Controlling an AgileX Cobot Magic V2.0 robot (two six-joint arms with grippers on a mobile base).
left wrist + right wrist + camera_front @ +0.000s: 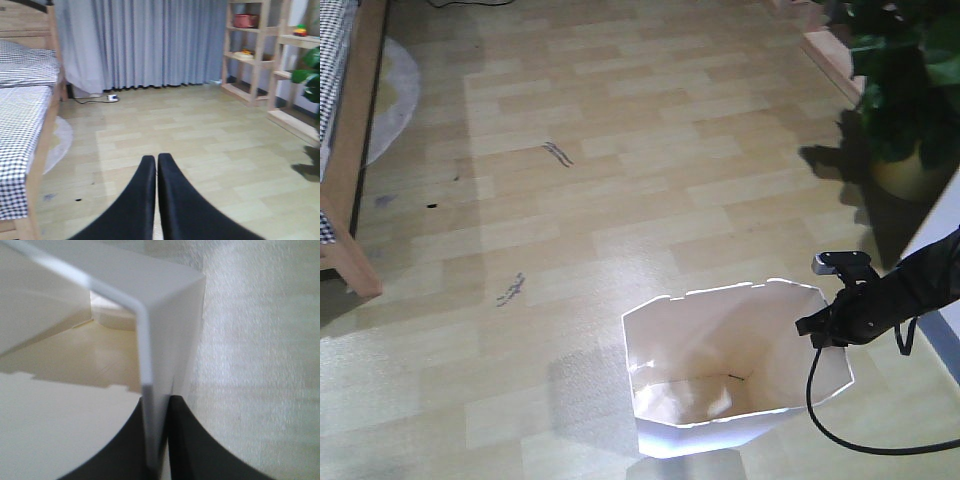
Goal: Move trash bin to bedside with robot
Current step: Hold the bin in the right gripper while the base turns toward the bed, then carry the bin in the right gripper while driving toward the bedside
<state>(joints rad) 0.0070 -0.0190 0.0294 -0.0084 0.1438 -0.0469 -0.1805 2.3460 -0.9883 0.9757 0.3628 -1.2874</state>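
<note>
The white trash bin (700,340) stands on the wood floor at the lower right of the front view, open top up, cream inside. My right gripper (825,325), on a slim black arm with a trailing cable, is shut on the bin's right rim. The right wrist view shows the thin bin wall (170,315) pinched between the black fingers (195,440) of the right gripper (160,400). The bed's wooden frame (350,150) runs along the far left, well away from the bin. My left gripper (156,159) is shut on nothing, pointing over the floor beside the checked bedding (20,125).
A potted plant (910,90) stands at the right, just behind the right arm. Wooden shelf units (250,50) line the right wall. A round pale rug (395,95) lies by the bed. A power strip with cable (112,98) lies below the grey curtains (150,45).
</note>
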